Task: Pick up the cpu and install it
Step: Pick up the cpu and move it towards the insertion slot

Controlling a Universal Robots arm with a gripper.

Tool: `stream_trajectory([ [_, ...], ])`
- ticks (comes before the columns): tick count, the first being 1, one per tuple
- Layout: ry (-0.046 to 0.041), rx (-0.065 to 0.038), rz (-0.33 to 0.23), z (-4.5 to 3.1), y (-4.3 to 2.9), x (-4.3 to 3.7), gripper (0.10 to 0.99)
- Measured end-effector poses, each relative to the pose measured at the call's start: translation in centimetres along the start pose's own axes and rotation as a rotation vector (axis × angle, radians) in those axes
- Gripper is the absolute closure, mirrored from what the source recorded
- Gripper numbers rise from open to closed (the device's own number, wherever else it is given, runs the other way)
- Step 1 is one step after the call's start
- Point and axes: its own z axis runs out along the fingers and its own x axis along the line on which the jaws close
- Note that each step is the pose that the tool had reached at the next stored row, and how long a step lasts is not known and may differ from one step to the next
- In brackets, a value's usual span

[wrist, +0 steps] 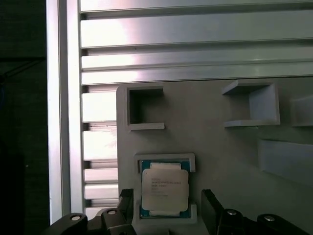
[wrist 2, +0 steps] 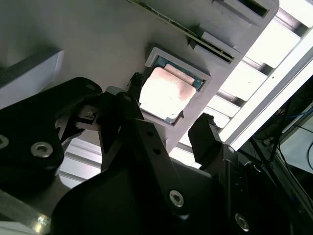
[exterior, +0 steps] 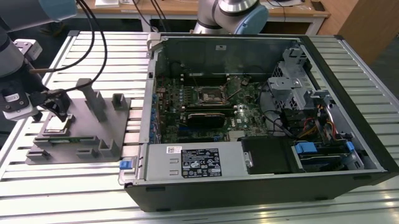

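**Gripper (wrist 2: 171, 101) fingers straddle cpu (wrist 2: 164, 93) in its pocket**

Black fingers (wrist 2: 208, 139) sit up close in the second wrist view, one on each side of the cpu. Jaws are wide, with a gap showing on both sides and no grip on it. The chip lies flat, pale top up, in a square recess of the grey fixture (wrist 2: 73, 29). In the exterior view the gripper (exterior: 59, 109) hangs over the fixture (exterior: 93, 126) at that view's left, on the slatted table (exterior: 74, 186). The open PC case (exterior: 262, 186) is well apart to the right, its mobo socket (exterior: 208, 95) dark, w/ a metal frame.
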Motion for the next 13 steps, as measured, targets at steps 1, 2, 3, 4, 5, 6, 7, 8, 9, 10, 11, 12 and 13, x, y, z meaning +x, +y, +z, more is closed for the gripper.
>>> stream_trajectory([
  [1, -0.0001, 0.0, 0.0, 0.18, -0.01, 0.0, 0.427],
  [2, -0.0001, 0.0, 0.0, 0.34, -0.02, 0.0, 0.427],
  [3, 0.0, 0.0, 0.0, 0.47, -0.03, -0.01, 0.427],
  [4, 0.0001, 0.0, 0.0, 0.59, -0.03, -0.01, 0.427],
  [5, 0.0, 0.0, 0.0, 0.72, -0.04, -0.01, 0.427],
  [6, 0.0002, -0.001, -0.002, 0.82, -0.05, 0.0, 0.427],
  [7, 0.0003, -0.001, -0.005, 0.91, -0.05, 0.01, 0.427],
  [8, 0.0005, -0.002, -0.009, 0.99, -0.05, 0.01, 0.427],
  [9, 0.0005, -0.002, -0.01, 1.08, -0.05, 0.01, 0.427],
  [10, 0.0005, -0.002, -0.01, 1.17, -0.05, 0.0, 0.427],
  [11, 0.0006, -0.002, -0.01, 1.25, -0.05, 0.0, 0.427],
  [12, 0.0005, -0.002, -0.01, 1.34, -0.03, 0.0, 0.427],
  [13, 0.0006, -0.002, -0.01, 1.4, 0.01, 0.0, 0.427],
])
